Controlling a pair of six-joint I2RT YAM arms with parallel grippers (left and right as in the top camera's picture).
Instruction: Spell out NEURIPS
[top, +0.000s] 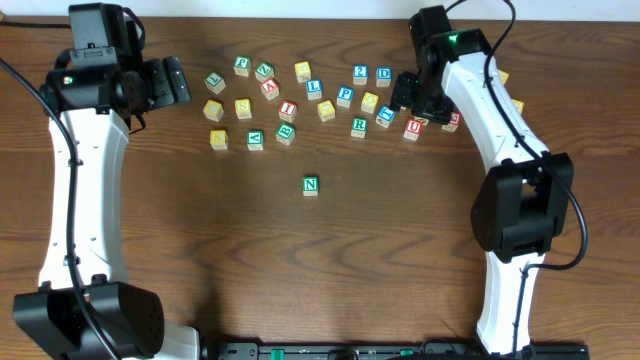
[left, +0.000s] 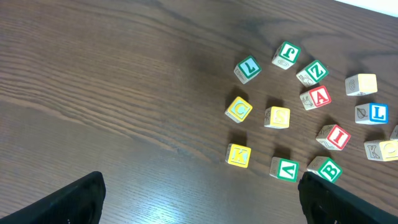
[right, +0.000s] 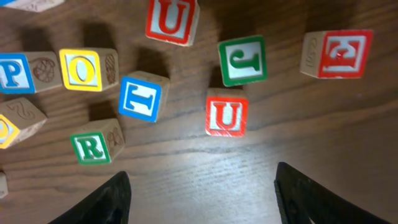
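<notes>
The green N cube sits alone at mid-table, well in front of the scattered letter cubes. My right gripper hovers open over the right end of that scatter. In the right wrist view the right gripper has bare wood between its fingers. Just beyond it lie a red U, a green R, a red E, a blue P and a second red U. My left gripper stands open at the scatter's left edge. The left gripper holds nothing, and a red I lies ahead of it.
Other cubes lie mixed in: green J, yellow O, blue serif letter, green B, green V, yellow K, red A, blue L. The near half of the table carries only the N.
</notes>
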